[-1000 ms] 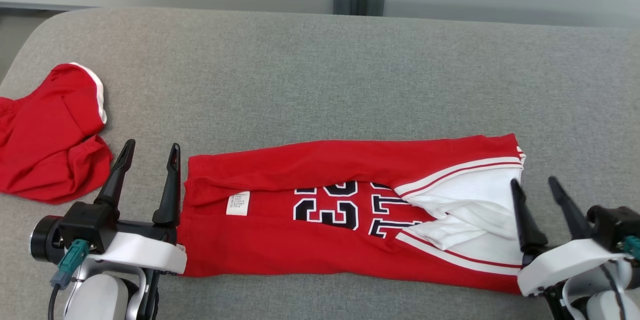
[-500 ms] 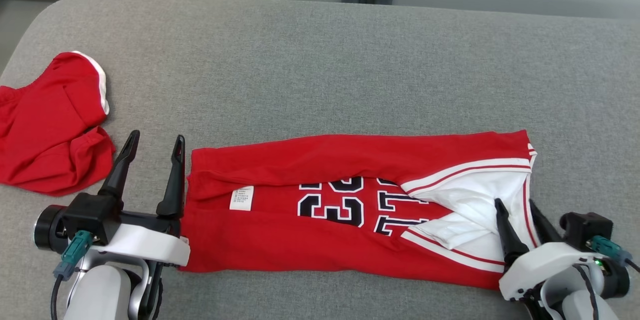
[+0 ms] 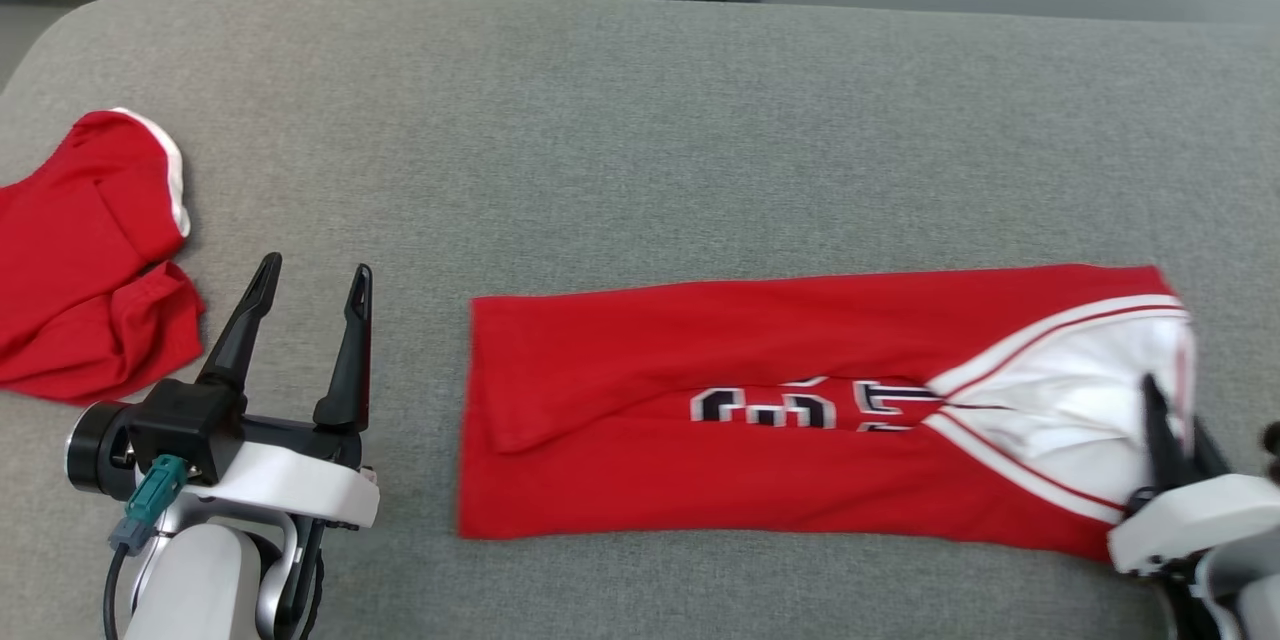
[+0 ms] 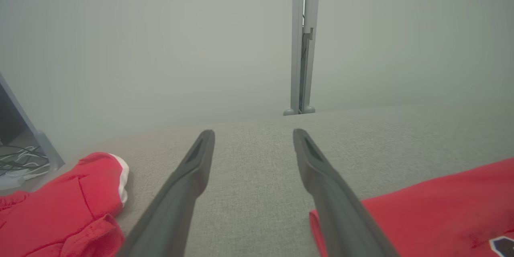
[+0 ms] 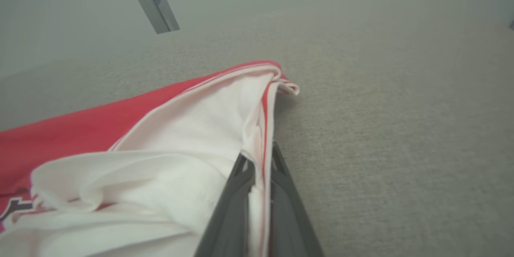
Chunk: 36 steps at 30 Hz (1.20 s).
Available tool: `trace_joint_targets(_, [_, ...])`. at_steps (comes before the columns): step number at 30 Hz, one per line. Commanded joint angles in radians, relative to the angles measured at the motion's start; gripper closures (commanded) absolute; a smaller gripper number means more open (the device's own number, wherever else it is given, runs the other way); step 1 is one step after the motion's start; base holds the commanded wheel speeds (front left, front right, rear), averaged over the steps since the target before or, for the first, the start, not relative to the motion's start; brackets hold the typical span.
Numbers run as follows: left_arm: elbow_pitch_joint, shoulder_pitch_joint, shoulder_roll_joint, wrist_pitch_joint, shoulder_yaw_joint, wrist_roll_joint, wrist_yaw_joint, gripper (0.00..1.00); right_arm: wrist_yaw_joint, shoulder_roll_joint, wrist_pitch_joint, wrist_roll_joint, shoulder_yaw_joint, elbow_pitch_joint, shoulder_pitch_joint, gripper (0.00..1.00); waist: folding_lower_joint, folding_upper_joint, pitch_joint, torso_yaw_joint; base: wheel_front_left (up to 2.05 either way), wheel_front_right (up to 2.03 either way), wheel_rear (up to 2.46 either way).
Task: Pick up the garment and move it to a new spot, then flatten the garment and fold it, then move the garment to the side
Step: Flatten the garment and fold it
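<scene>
At four o'clock on the desk (image 3: 640,120), our right gripper (image 3: 1172,405) clamps the jersey (image 3: 780,430) by its white end; our left gripper (image 3: 317,265), at eight, stands open. We judge folding is underway: next, carry that end toward nine.

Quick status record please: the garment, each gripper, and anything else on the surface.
garment: red jersey with white trim and black numerals, folded into a long strip, lying flat
surface: grey fabric tabletop
left gripper: open, fingers clear of the jersey's left end, holding nothing
right gripper: shut on the jersey's white-trimmed right edge
other: crumpled red garment with white band, far left, apart from the jersey
</scene>
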Motion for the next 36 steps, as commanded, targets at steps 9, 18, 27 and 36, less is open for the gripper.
trace_joint_targets(9, [0.008,-0.021,0.010,-0.003,0.006,0.017,-0.013,0.00,-0.005,-0.061,-0.031,-0.035,-0.163,0.006,-0.006,1.00,0.0000,0.0000,0.001,-0.047,0.00,0.00,0.00])
trace_joint_targets(18, [0.011,-0.017,0.011,-0.003,0.012,0.019,-0.018,0.00,-0.003,0.011,0.010,-0.125,-0.056,-0.233,-0.007,1.00,0.0000,0.0000,-0.013,-0.060,0.00,0.00,0.00])
trace_joint_targets(27, [0.021,-0.015,-0.003,-0.003,0.005,0.022,-0.021,0.00,-0.003,0.088,0.177,-0.112,0.271,-0.569,0.041,1.00,0.0000,0.0000,-0.028,-0.033,0.00,0.00,0.00])
trace_joint_targets(36, [0.045,-0.030,-0.019,-0.003,-0.003,0.015,-0.025,0.00,-0.003,0.104,0.171,0.009,0.479,-0.466,-0.018,1.00,0.0000,0.0000,-0.016,0.013,0.00,0.00,0.00])
